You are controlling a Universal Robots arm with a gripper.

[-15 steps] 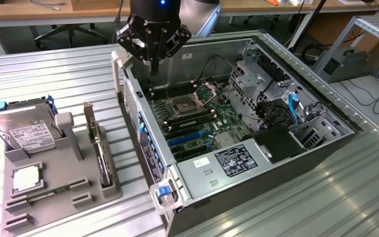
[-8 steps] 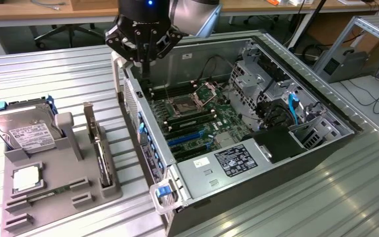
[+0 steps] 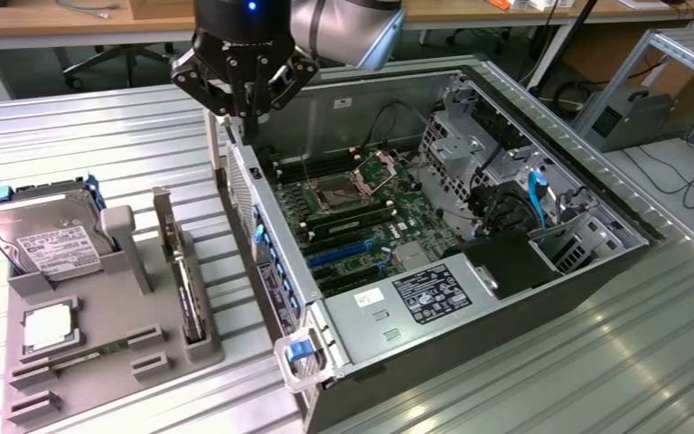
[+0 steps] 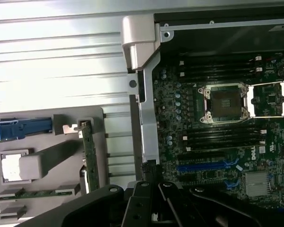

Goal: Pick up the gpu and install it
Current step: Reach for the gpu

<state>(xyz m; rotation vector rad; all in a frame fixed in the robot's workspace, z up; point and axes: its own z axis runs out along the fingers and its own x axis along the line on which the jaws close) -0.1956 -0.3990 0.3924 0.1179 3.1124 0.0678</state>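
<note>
- The gpu (image 3: 187, 294) stands on its long edge in a slot of the grey holder (image 3: 118, 298), on the exterior view's left of the open computer case (image 3: 492, 357). Its pale bracket end is on the far side.
- In the wrist view the gpu (image 4: 90, 153) is a thin greenish strip, upright in the holder (image 4: 47, 153) and well apart from the gripper (image 4: 150, 171).
- Nothing touches the card.
- The gripper (image 3: 248, 116) hangs over the far end of the case's left wall, above the rim and far from the holder.
- Its fingers are pressed together to a point, with nothing pinched between them.
- The case lies on its side with the lid off. The motherboard (image 3: 365, 226) is exposed, with an empty processor socket (image 3: 335, 194) and blue expansion slots (image 3: 341, 253) nearer the camera.
- On the holder, a silver hard drive (image 3: 46, 240) with a white label leans at the far left corner.
- A narrow green memory stick (image 3: 94, 351) lies near the holder's front edge.
- The holder and the case rest on a ribbed metal table (image 3: 82, 136).
</note>
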